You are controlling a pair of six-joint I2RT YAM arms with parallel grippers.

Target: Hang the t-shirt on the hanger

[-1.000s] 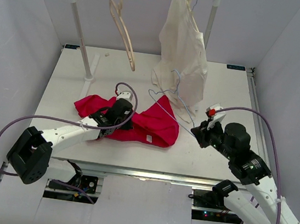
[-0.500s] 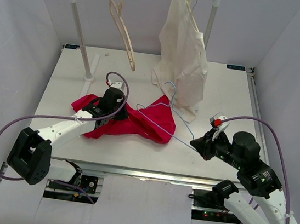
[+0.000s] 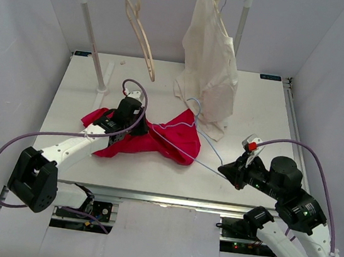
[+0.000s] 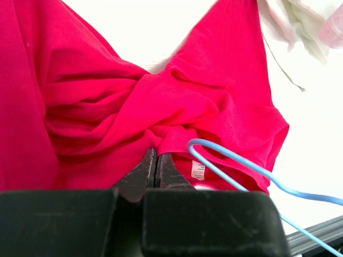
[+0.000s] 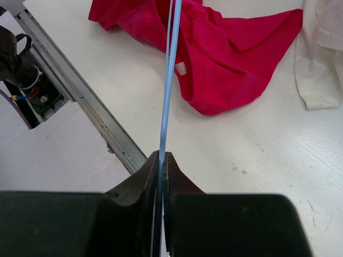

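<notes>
At the neck of the t-shirt [image 3: 171, 138], left fingers [image 4: 136, 179] pinch the cloth; right fingers [image 5: 140, 187], clamped on the hanger [image 5: 169, 64], have drawn its tip back there, ready for threading.

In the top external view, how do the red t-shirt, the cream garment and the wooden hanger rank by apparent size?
1. cream garment: clearly largest. The garment hangs higher, nearer the camera.
2. red t-shirt.
3. wooden hanger: clearly smallest.
</notes>
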